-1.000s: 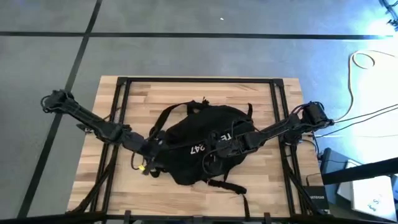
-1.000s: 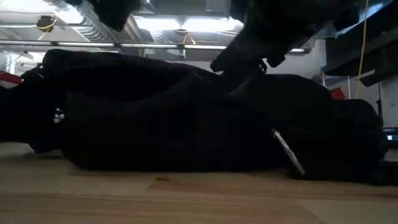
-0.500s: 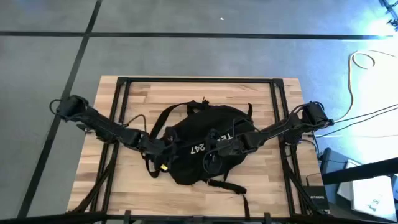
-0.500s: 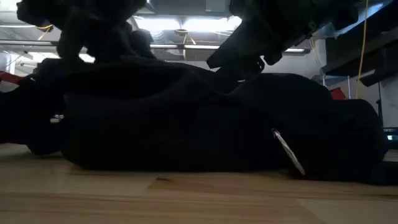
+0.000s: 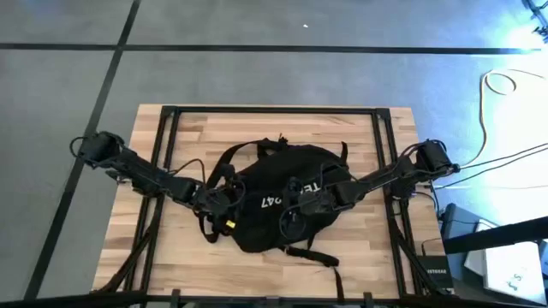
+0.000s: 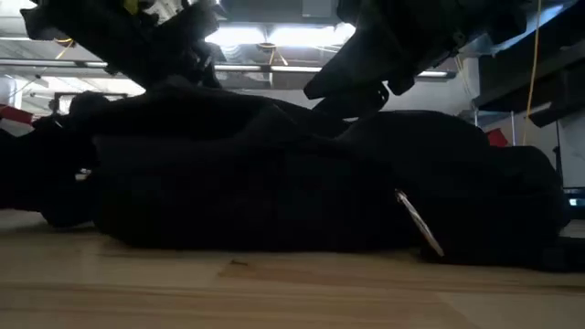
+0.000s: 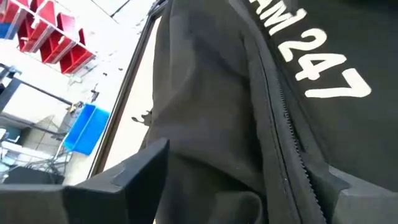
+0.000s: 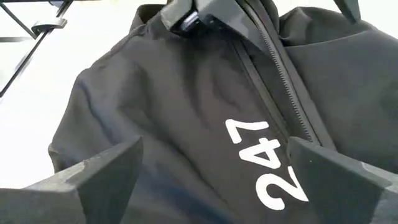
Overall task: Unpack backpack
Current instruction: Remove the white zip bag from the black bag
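Observation:
The black backpack (image 5: 278, 201) lies flat on the middle of the wooden table (image 5: 197, 265), its white "247" lettering (image 5: 271, 203) facing up. My left gripper (image 5: 224, 203) is open over the backpack's left part, with a fold of fabric (image 7: 236, 186) beside the zipper (image 7: 280, 124) between its fingers. My right gripper (image 5: 300, 201) is open over the middle of the backpack, its fingers on either side of the lettering (image 8: 273, 168). The right wrist view shows my left gripper (image 8: 193, 12) just beyond the zipper (image 8: 273, 62). My left gripper comes slanting down from the table's left, its open fingers (image 7: 124, 180) on either side of a raised fold next to the zipper; I cannot tell whether they touch the fabric. My right gripper slants in from the table's right, low over the top panel (image 8: 186, 124); I cannot tell whether it touches.
A black metal frame (image 5: 274, 111) runs around the tabletop. The backpack's straps (image 5: 224, 162) loop toward the far left and one strap (image 5: 317, 257) trails toward the near edge. Bare wood (image 6: 274, 292) shows in front of the backpack.
My left gripper has moved toward the table's right and a little toward the far edge, from the backpack's left rim onto its top. In the low view it has come in over the backpack's left part.

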`<state>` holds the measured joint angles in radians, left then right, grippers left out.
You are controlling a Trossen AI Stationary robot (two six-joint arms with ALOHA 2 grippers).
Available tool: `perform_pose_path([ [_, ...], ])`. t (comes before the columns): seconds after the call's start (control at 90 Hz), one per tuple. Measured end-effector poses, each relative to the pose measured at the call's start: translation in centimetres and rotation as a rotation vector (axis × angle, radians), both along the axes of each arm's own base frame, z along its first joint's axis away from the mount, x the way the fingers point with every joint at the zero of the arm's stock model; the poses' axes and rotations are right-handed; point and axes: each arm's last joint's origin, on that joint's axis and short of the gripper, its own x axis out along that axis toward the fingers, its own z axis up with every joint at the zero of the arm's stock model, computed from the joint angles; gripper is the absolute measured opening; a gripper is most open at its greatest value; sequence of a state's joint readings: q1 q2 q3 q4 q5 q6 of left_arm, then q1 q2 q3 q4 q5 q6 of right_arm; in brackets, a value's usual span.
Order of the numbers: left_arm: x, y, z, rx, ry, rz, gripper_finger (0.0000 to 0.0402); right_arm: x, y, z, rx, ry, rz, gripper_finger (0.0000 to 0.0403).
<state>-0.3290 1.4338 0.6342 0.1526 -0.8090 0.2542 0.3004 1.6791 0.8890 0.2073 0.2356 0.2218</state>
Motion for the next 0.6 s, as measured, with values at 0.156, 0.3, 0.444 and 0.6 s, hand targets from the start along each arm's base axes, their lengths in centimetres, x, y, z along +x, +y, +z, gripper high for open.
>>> perform_pose_path([
  [0.156, 0.03, 0.41, -0.15, -0.036, -0.003, 0.023, 0.0245, 0.00, 0.00, 0.00, 0.000, 0.000, 0.000, 0.0380],
  [0.3, 0.00, 0.54, 0.01, 0.017, -0.018, 0.073, 0.0208, -0.16, -0.05, -0.22, -0.003, 0.030, -0.003, 0.0380],
  [0.444, -0.06, 0.73, 0.20, 0.072, -0.033, 0.131, 0.0158, -0.36, -0.07, -0.49, 0.017, 0.066, -0.008, 0.0380],
  [0.6, -0.20, 0.90, 0.58, 0.146, -0.073, 0.233, 0.0114, -0.38, -0.03, -0.52, 0.034, 0.072, -0.001, 0.0380],
])
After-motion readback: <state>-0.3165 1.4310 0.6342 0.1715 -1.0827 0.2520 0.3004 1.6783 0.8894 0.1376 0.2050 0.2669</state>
